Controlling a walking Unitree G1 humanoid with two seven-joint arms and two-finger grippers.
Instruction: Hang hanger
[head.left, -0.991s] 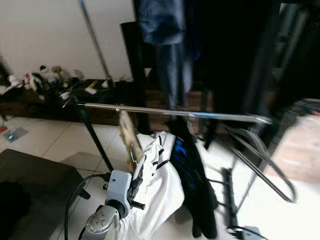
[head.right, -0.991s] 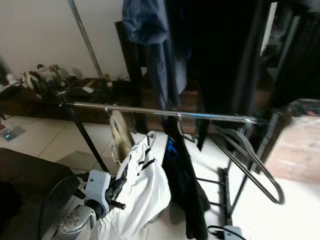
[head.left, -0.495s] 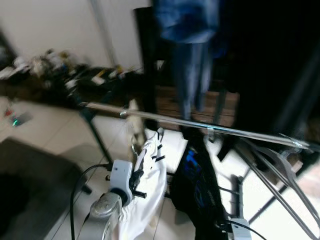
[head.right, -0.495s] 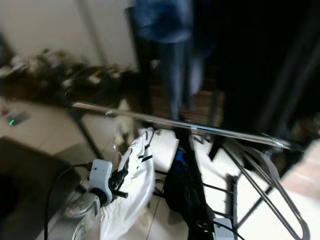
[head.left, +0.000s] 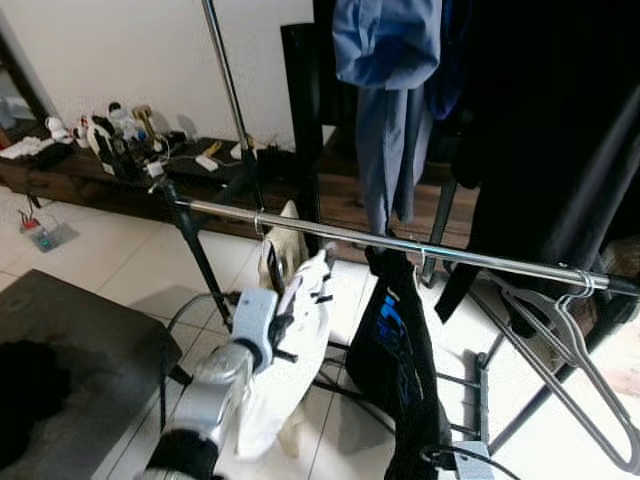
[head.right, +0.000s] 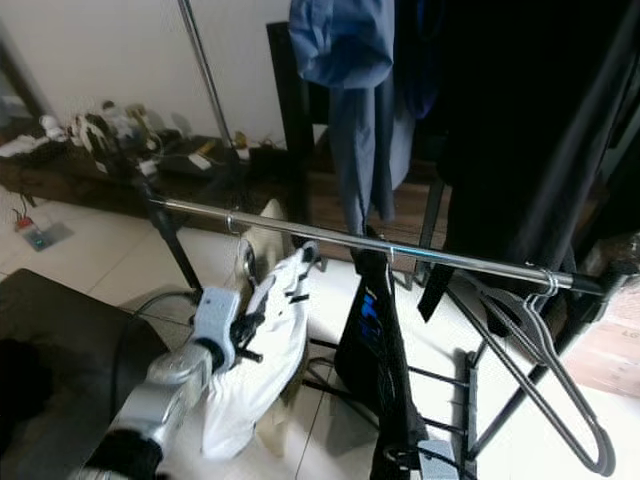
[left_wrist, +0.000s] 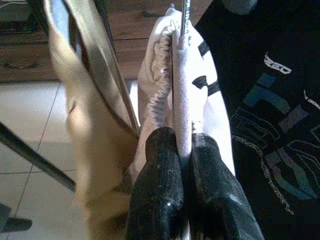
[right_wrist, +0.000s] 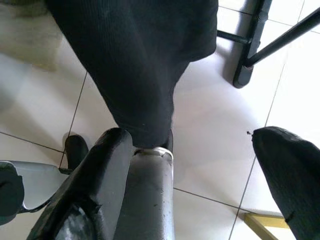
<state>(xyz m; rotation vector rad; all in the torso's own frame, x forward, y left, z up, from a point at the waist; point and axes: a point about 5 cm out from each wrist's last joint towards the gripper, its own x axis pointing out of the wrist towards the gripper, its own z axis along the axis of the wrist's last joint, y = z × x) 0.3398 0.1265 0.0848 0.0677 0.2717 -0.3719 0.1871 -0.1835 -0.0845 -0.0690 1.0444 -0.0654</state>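
— Where is the left gripper (head.left: 285, 322)?

— Raised in front of the chrome rail (head.left: 400, 244) of the clothes rack; its two black fingers (left_wrist: 160, 195) are pinched tight on the grey bar of the hanger, well below where a thin metal hook (left_wrist: 185, 15) rises; the hanger seems to sit inside the white garment, though only that hook and the bar can be made out.

— Is the hook on the rail?

— From the head camera the top of the garment lies just below the rail, near its left part; whether the hook touches the rail is hard to tell.

— What hangs beside it?

— A beige garment (left_wrist: 85, 115) just behind it, on the rail; a black shirt (head.left: 400, 350) with blue print to its right, also on the rail; further right an empty metal hanger (head.left: 575, 360) near the rail's end; above, a blue garment (head.left: 390, 90) and dark clothes on a higher bar.

— And the right gripper (right_wrist: 200, 165)?

— Low over the white tiled floor (right_wrist: 210, 125); its fingers stand wide apart, holding nothing; black fabric (right_wrist: 140, 65) and a black rack foot (right_wrist: 250, 45) lie ahead of it.

— Anything else?

— A dark padded bench at left; a low shelf (head.left: 120, 170) with clutter by the wall.
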